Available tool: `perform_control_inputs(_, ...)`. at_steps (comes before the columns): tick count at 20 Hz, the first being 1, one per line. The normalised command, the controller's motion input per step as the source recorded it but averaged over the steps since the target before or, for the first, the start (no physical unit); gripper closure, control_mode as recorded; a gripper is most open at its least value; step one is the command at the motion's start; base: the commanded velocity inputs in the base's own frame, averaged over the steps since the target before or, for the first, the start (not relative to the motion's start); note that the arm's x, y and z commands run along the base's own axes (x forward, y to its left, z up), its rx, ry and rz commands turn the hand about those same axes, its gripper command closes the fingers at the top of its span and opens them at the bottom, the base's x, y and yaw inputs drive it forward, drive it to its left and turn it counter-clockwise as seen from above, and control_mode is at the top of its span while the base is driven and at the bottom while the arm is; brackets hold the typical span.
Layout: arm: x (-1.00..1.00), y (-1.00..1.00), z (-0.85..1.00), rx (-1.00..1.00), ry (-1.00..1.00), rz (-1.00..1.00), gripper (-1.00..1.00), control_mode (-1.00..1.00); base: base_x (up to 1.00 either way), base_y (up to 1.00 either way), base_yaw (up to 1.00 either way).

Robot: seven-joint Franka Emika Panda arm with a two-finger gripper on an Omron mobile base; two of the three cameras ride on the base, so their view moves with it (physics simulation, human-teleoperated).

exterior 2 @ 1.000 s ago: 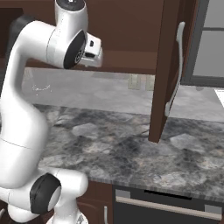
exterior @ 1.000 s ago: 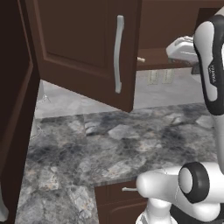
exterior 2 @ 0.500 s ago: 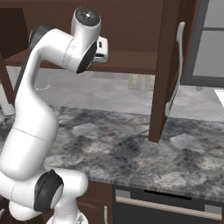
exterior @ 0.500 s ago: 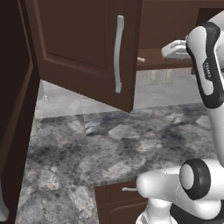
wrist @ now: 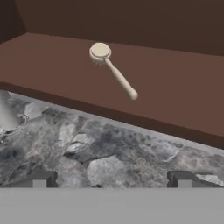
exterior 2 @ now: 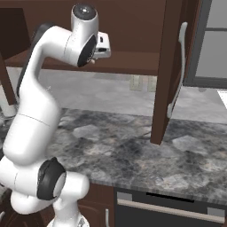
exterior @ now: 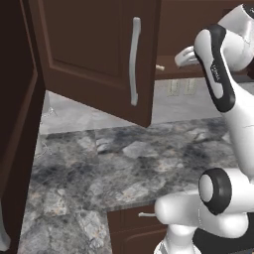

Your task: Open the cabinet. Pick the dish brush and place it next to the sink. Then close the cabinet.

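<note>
cabinet (exterior: 94, 54) doors open. dish brush (wrist: 112, 70) flat on shelf (wrist: 175, 92), mid-shelf, handle toward front edge. hand (wrist: 111, 178) spread, empty, short of shelf, above bench (exterior 2: 133, 146).

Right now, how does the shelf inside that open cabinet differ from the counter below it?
The shelf is plain dark brown wood, while the counter is mottled grey stone. The shelf sits higher, and the counter spreads out beneath its front edge. The pale dish brush lies on the shelf, not on the counter. Both are flat, level surfaces.
</note>
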Motion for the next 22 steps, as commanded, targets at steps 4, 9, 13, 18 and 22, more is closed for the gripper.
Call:
perform_control_inputs(4,0.59,0.0,0.0,-0.07,0.0,0.0,-1.0,-1.0,0.0,0.0,0.0)
perform_control_inputs(9,0.58,0.0,0.0,-0.03,0.0,0.0,-1.0,-1.0,0.0,0.0,0.0)
perform_control_inputs(13,0.59,0.09,0.0,0.0,0.0,0.0,-1.0,-1.0,0.0,0.0,0.0)
perform_control_inputs(18,0.48,0.11,0.0,0.0,0.0,0.0,-1.0,-1.0,0.0,0.0,0.0)
perform_control_inputs(22,0.44,0.13,0.0,0.0,0.0,0.0,-1.0,-1.0,0.0,0.0,0.0)
